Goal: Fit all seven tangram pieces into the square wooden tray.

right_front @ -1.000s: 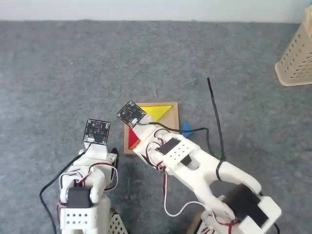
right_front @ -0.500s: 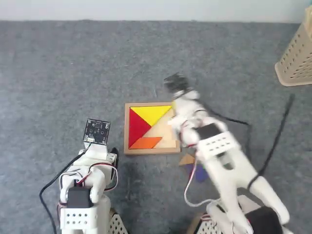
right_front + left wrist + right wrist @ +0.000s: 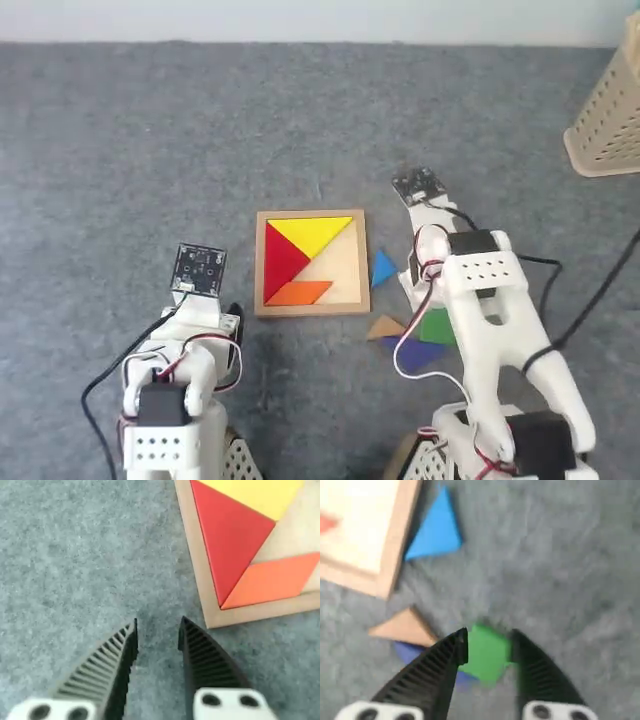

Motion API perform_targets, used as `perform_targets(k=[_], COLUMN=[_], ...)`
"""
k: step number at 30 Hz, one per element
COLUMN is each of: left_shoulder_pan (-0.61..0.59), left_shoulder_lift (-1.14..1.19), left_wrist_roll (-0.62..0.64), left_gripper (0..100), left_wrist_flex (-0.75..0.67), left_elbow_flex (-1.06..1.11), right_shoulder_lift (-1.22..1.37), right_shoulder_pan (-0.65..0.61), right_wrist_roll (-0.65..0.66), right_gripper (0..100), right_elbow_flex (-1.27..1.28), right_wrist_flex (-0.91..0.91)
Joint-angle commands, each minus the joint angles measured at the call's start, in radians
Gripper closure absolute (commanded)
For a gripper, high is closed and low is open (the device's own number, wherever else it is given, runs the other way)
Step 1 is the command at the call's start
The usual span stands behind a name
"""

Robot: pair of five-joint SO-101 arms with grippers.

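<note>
In the high view the right arm (image 3: 480, 290) is covering part of the green square (image 3: 436, 326), lower right of centre. The right gripper (image 3: 487, 637) is hanging with jaws spread on either side of that square; contact is unclear. The tray (image 3: 310, 311), at centre, is holding 3 pieces (image 3: 282, 258), and its right half is lying bare. The left gripper (image 3: 157, 627) is hovering over the table (image 3: 70, 555) near the tray's corner, jaws slightly apart and empty.
</note>
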Motion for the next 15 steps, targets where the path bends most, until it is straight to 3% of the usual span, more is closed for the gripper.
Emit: perform_targets(k=[1,5,12,15], left_shoulder_pan=[0.000,0.000,0.000,0.000], left_shoulder_lift=[-0.015,-0.015,-0.015,-0.015], left_wrist_roll=[0.008,0.008,0.008,0.008], left_gripper=[87,87,87,87], left_wrist_flex=[0.005,0.005,0.005,0.005], left_elbow_flex=[-0.004,-0.004,-0.004,-0.004], right_shoulder_lift=[-0.002,0.015,0.157,0.213], right_shoulder_pan=[0.018,0.022,0.035,0.035], right_wrist_roll=[0.003,-0.110,-0.144,-0.198], right_gripper=[76.2,84.8,71.4,71.6], right_elbow_flex=[-0.043,-0.037,-0.041,-0.040], right_wrist_flex=[0.058,0.082,0.048,-0.010])
